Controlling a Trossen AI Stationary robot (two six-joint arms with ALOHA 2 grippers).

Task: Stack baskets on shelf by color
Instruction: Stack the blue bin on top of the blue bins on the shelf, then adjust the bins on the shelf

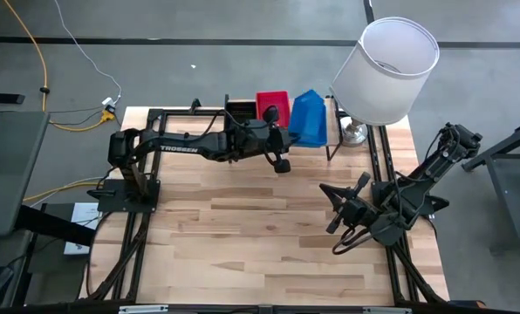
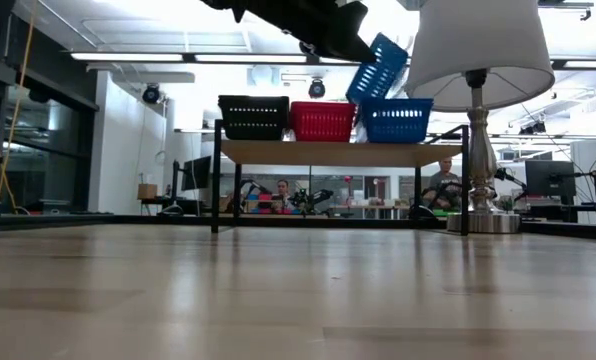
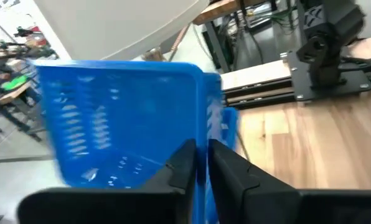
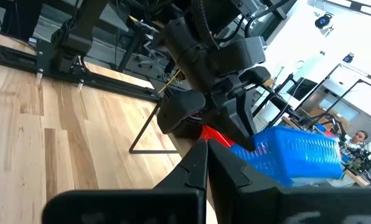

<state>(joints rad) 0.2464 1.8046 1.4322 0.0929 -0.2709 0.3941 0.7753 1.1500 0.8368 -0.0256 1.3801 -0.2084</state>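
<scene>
Your left gripper (image 3: 201, 163) pinched the tilted blue basket's (image 1: 308, 116) rim at upper centre, directly above the lower blue basket (image 2: 395, 119); the right gripper (image 1: 340, 208) sat closed, empty.

Bright workshop behind a light wood table (image 1: 269, 235)

A grey floor (image 1: 199, 61) with cables surrounds the table; a white-shaded lamp (image 2: 483, 60) on a silver base stands at its far right corner. Beyond are white walls, ceiling strip lights (image 2: 138, 57), desks with monitors (image 2: 550, 180), and seated people (image 2: 442, 180).
</scene>
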